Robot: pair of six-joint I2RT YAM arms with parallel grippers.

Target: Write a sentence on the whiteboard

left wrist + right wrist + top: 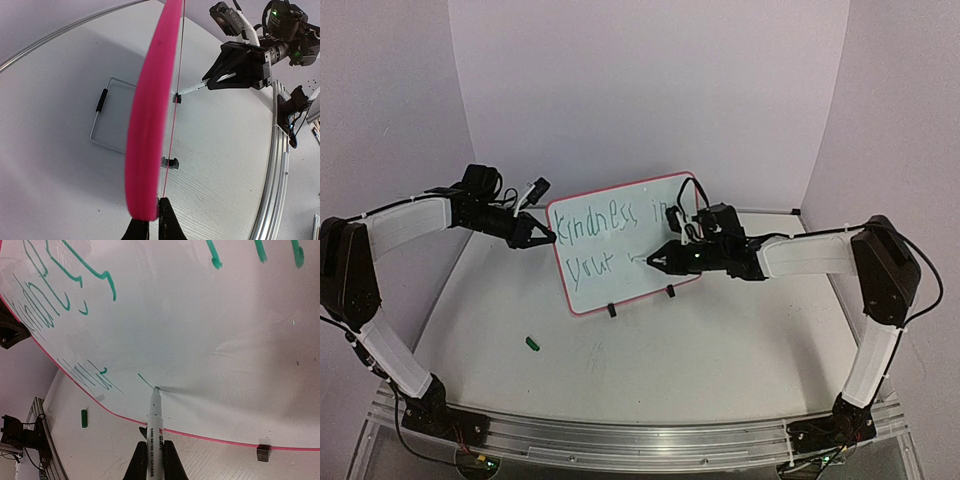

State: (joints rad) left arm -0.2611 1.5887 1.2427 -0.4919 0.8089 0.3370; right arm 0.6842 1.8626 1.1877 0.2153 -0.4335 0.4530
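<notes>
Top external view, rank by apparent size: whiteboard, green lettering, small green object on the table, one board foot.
1. whiteboard
2. green lettering, contained within the board
3. small green object and board foot: both tiny, too alike to rank

The whiteboard (620, 285) is white with a thin red frame, which looks pinker from the left wrist; its two feet (612, 310) are black; the sentence (610, 222) is thin green; the marker (154, 430) is white with red and black print; the small piece (531, 343) is green; the table (700, 370) is white; the left arm (410, 222) and right arm (810, 255) are white with black joints.
</notes>
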